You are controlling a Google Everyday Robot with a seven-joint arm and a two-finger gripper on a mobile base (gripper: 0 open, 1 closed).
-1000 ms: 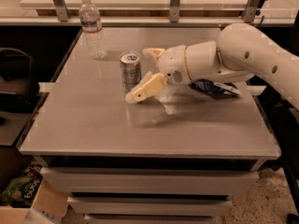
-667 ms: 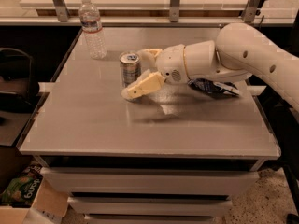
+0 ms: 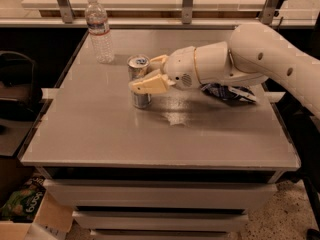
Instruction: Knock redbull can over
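Observation:
The redbull can (image 3: pixel 137 70), silver with blue panels, stands upright on the grey table (image 3: pixel 150 139), left of centre. My gripper (image 3: pixel 149 74) reaches in from the right at can height. It is closing. The near finger (image 3: pixel 150 84) crosses in front of the can's middle. The far finger (image 3: pixel 158 61) sits just right of the can's top. The can's lower part shows below the near finger.
A clear water bottle (image 3: pixel 99 31) with a white cap stands at the table's far left. A dark blue and white snack bag (image 3: pixel 231 92) lies to the right, partly under my arm (image 3: pixel 260 59). A cardboard box (image 3: pixel 30 219) sits on the floor at lower left.
My gripper has moved left to the can, and its near finger now overlaps the can's front. The can still stands upright in the same spot.

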